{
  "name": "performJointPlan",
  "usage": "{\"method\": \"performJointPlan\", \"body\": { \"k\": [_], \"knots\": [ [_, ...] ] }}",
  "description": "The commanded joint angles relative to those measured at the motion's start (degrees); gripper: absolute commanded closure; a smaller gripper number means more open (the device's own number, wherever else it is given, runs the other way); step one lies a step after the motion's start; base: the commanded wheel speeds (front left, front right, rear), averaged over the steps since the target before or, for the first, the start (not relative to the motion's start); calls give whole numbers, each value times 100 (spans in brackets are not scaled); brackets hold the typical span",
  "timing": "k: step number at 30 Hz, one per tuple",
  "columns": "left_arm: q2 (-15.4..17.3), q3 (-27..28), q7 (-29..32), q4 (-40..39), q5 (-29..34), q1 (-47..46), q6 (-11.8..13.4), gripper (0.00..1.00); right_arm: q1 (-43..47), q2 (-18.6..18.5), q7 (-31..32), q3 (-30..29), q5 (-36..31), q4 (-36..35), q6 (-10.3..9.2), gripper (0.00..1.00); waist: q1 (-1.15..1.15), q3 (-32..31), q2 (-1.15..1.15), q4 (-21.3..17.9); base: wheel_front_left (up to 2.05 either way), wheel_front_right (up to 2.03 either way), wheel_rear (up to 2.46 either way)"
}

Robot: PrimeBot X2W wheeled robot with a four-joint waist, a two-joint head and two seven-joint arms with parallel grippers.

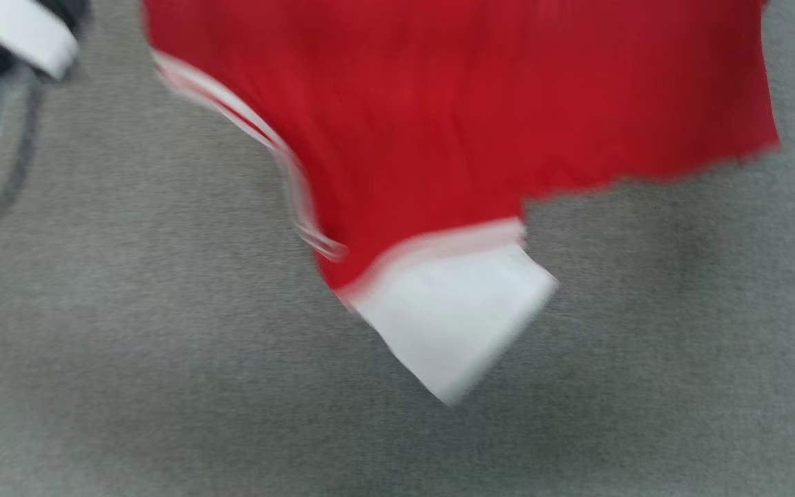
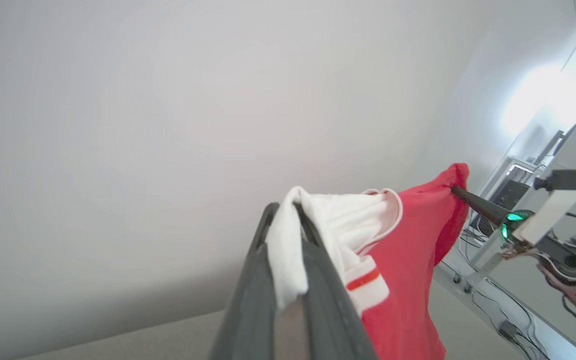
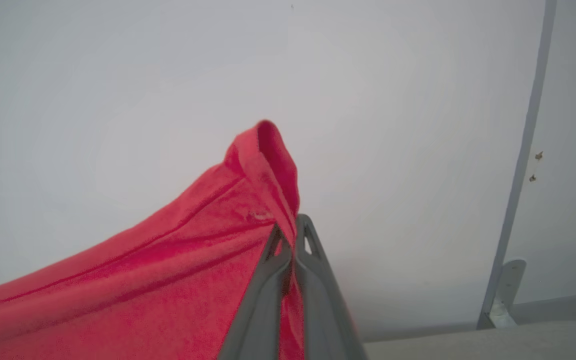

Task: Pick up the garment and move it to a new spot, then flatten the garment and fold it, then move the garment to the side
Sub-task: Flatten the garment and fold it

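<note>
The garment (image 1: 480,110) is off the ground, hanging between both hands above a grey, felt-like surface (image 1: 128,359); whether that is a desk top or the floor cannot be told from here. In the head view, which is blurred, it spreads as a broad red sheet across the far middle and right. One white sleeve (image 1: 453,324) dangles lowest, near the centre, and a white-striped edge (image 1: 246,117) runs down its left side. The left hand (image 2: 288,212) has its two fingers pinched tight on a bunch of white sleeve cloth, which spills out over both sides of the fingers. The right hand (image 3: 293,230) is clamped fully shut on a fold of red fabric that peaks just above its fingertips. From there the cloth falls away to the left in long creases. Between the two grips the shirt sags rather than pulling flat, so it looks light, thin and completely limp. It will drape, swing and bunch with any quick move, and it will not hold a shape until it is laid down. The knit seems to offer enough friction that a pinch should hold, though a grip on a bunched sleeve gives poor control of the body panel. For flattening, better holds would likely be the two shoulder seams or the two hem corners, drawn apart until the red panel is taut before it is lowered onto the surface.
</note>
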Motion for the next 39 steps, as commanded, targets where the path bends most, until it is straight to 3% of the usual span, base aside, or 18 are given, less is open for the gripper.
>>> {"method": "performJointPlan", "body": {
  "k": [1, 4, 11, 19, 25, 31, 37, 39],
  "knots": [
    [17, 89, 19, 158, 28, -311, 13, 100, -214, 82, -163, -125, -49, 112, -4, 100, 0, 102, 0, -134, 0, 0, 0],
    [37, 198, 0, 524, 67, -888, 13, 100, -641, 354, -515, -406, -5, 342, -4, 100, 0, 147, 0, -281, 0, 0, 0],
    [-160, 460, -381, 846, -32, -1819, 14, 100, -1236, 550, -1407, -576, -258, 583, -4, 100, 0, 184, 0, -371, 0, 0, 0],
    [-133, 207, -531, 164, -383, -1036, 13, 100, -740, 411, -1417, -202, -231, 1021, -3, 100, 0, 209, 0, -290, 0, 0, 0],
    [-195, -96, -764, -753, -495, 726, 13, 100, 611, 236, -1204, 564, 377, 727, -3, 100, 0, -59, 0, -148, 0, 0, 0],
    [-536, 254, -812, -1302, -239, 2754, 13, 100, 2591, -163, -683, 1274, 1245, -532, -3, 100, 0, -299, 0, -6, 0, 0, 0],
    [-857, 606, -812, -1618, 306, 4139, 13, 100, 4635, -486, 105, 1224, 1802, -2223, -2, 100, 0, -468, 0, 170, 0, 0, 0],
    [-880, 653, -812, -1662, 348, 4342, 13, 100, 4965, -482, 247, 1145, 1862, -2496, -3, 100, 0, -497, 0, 190, 0, 0, 0]
  ]
}}
